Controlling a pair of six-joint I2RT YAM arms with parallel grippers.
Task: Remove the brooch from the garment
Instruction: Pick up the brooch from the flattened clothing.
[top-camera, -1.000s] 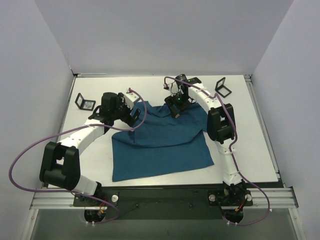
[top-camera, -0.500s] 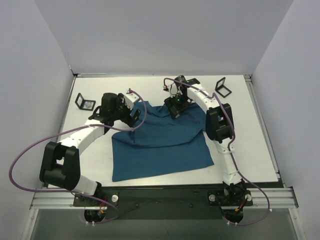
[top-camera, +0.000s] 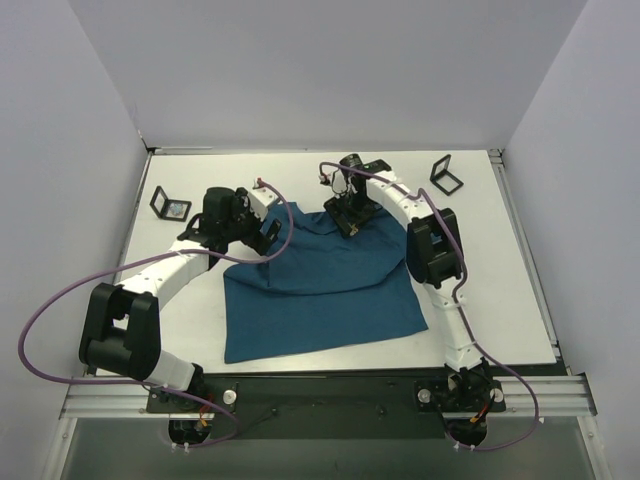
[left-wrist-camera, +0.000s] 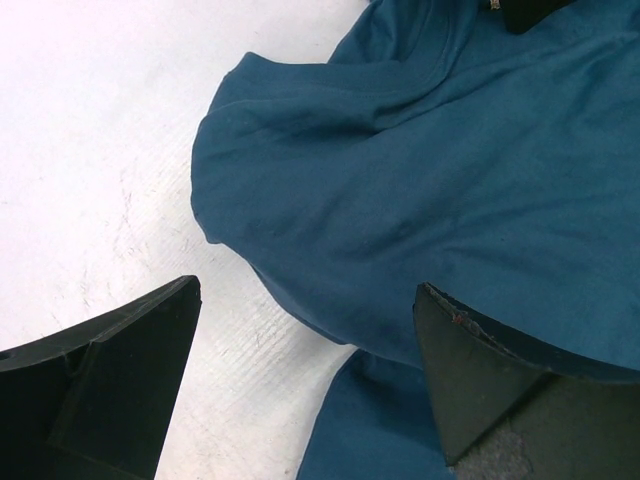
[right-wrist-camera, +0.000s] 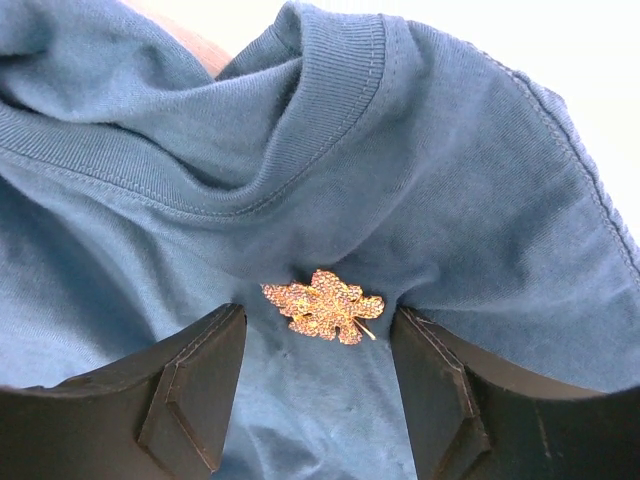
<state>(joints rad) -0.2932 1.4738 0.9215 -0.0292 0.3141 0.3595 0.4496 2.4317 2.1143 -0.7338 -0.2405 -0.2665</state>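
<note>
Gold brooch (right-wrist-camera: 323, 305) on teal garment (right-wrist-camera: 480, 200), between parted claw (right-wrist-camera: 318, 335)

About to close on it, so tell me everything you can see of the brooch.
The brooch is a small gold, leaf-shaped piece with a grainy, glittering surface and a thin pin tip poking out at its lower right. It lies flat on the shirt, just below the ribbed collar, where the cloth puckers around it. It sits between the right fingers, which are apart and do not touch it.

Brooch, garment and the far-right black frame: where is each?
brooch (right-wrist-camera: 322, 306), right wrist view, centre of the ornament.
garment (top-camera: 320, 295), top external view, flat lower body.
black frame (top-camera: 445, 175), top external view, its middle.
</note>
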